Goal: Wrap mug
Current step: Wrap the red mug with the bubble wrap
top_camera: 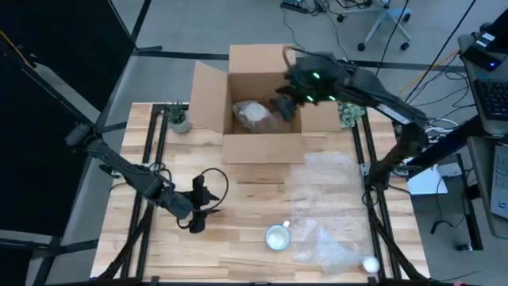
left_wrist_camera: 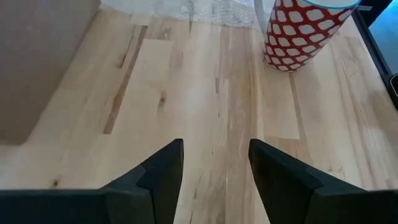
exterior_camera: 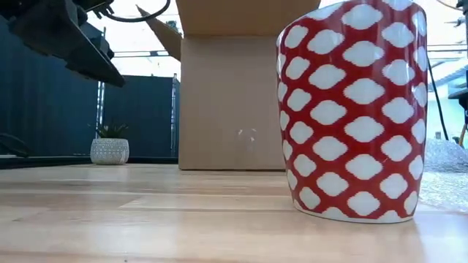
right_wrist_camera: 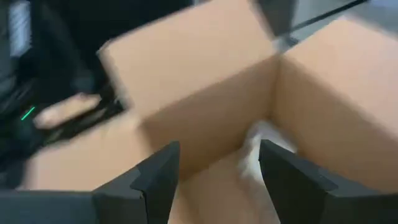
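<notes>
The right hand [top_camera: 284,106] hangs empty, fingers apart, over the box [top_camera: 262,103], the left hand [top_camera: 198,208] likewise apart near the unwrapped mug [top_camera: 277,237], probably ready to take it.

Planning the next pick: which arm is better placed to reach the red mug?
Probably the left: its gripper hangs open over the table close to the mug, while the right gripper is over the cardboard box.

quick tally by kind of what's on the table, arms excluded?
Mug, red and white: 1
Cardboard box, open: 1
Wrapped bundle in the box: 1
Bubble wrap sheet: 1
Small potted plant: 2
Small white round thing near the table's front right corner, kind unclear: 1
Total: 7
</notes>
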### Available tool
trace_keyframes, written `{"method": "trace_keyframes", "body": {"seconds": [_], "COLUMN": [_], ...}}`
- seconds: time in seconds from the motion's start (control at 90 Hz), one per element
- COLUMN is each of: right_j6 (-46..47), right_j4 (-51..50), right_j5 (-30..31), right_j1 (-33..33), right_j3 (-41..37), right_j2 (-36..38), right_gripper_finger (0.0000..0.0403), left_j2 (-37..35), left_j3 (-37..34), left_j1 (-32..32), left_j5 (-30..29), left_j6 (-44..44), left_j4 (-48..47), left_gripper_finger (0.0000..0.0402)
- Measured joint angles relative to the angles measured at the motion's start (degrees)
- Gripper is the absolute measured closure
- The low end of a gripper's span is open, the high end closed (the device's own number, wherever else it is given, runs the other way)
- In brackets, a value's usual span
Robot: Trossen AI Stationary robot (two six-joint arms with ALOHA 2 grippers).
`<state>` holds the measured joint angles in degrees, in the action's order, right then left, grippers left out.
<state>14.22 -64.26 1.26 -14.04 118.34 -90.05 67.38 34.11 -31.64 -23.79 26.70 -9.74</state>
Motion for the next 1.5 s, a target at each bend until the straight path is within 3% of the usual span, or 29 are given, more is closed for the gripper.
{"method": "trace_keyframes", "body": {"seconds": [0.211,0.444,0.644,0.844,1.0,1.111,1.267,1.5], "right_j6": [10.62,26.54,39.25,53.57,59.65,59.37,49.93,35.80], "right_j4": [-15.70,-24.31,-22.57,-12.03,-1.36,9.39,24.50,31.22], "right_j5": [1.43,14.49,23.74,24.28,24.24,24.85,26.04,25.58], "right_j1": [14.23,32.70,45.95,52.96,55.30,55.12,53.66,50.85], "right_j3": [-0.02,-3.43,-18.67,-37.78,-46.80,-50.18,-53.04,-53.15], "right_j2": [4.57,4.69,4.54,4.49,4.49,4.49,3.98,2.63], "right_gripper_finger": [0.0202,0.0202,0.0202,0.0202,0.0202,0.0202,0.0202,0.0202], "left_j2": [-0.01,-0.01,0.01,0.01,0.01,0.01,0.01,0.01], "left_j3": [0.00,0.00,0.00,0.00,0.00,0.00,0.00,0.00], "left_j1": [0.02,0.02,0.02,0.01,0.00,0.02,0.01,0.22], "left_j5": [0.04,0.15,0.17,0.17,0.61,0.61,0.61,0.61], "left_j6": [0.02,1.53,2.63,2.95,2.95,2.99,2.98,2.95], "left_j4": [0.04,0.31,0.28,0.28,0.28,0.31,0.32,0.42], "left_gripper_finger": [0.0230,0.0230,0.0230,0.0230,0.0230,0.0230,0.0230,0.0230]}}
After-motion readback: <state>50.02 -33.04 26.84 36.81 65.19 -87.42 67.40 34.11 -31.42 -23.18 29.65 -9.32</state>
